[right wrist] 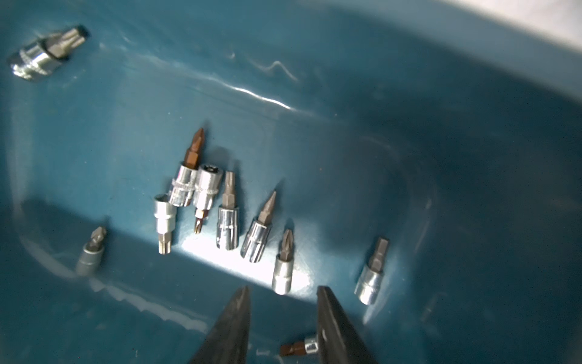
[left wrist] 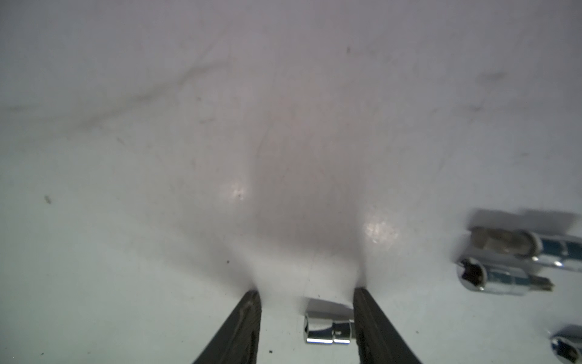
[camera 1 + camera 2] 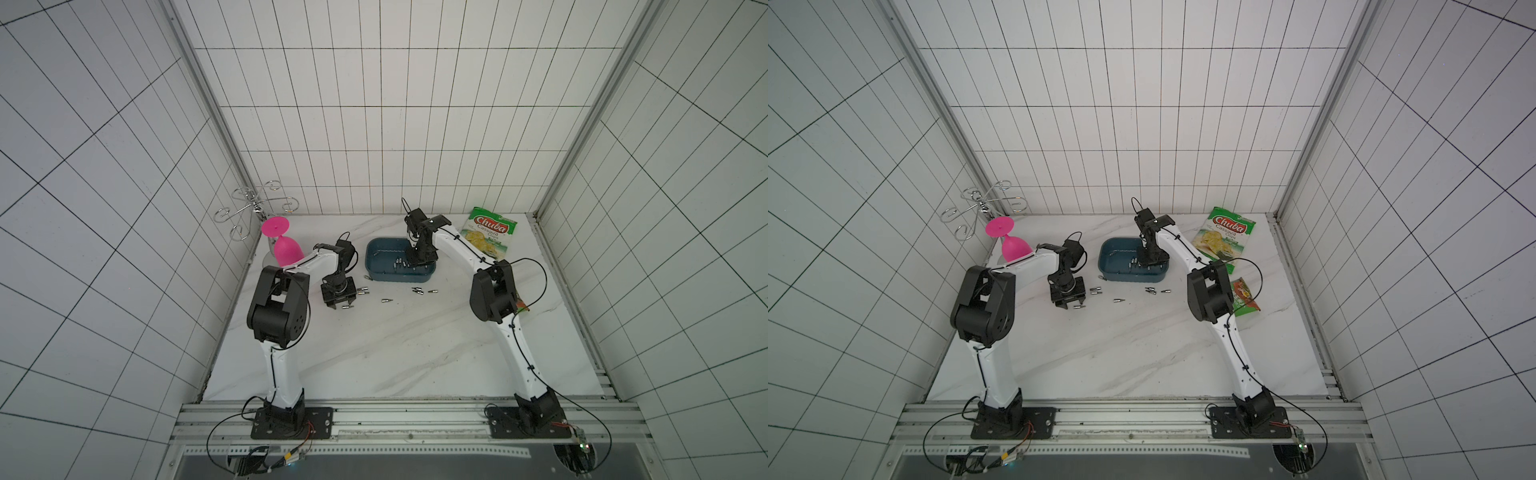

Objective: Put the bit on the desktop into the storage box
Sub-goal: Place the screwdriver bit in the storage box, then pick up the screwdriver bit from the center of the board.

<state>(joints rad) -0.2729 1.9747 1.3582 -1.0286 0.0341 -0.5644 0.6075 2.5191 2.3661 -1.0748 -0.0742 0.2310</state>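
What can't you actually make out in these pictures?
- Red-and-green bag: top views, right arm covers most of it.
- Bit in the left hand: left wrist view, a finger hides one end.
- Bit by the right hand: right wrist view, finger covers its base.
- Loose bits on the desktop: top views, too small to identify.

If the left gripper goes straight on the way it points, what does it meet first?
Probably the desktop: the left gripper is open astride a bit lying there, though its height is unclear.

The shallow teal storage box (image 3: 379,261) sits far back on the marble table (image 3: 395,353), chrome bits (image 1: 227,231) lying flat inside; several loose bits (image 3: 387,300) lie scattered on the table just in front.
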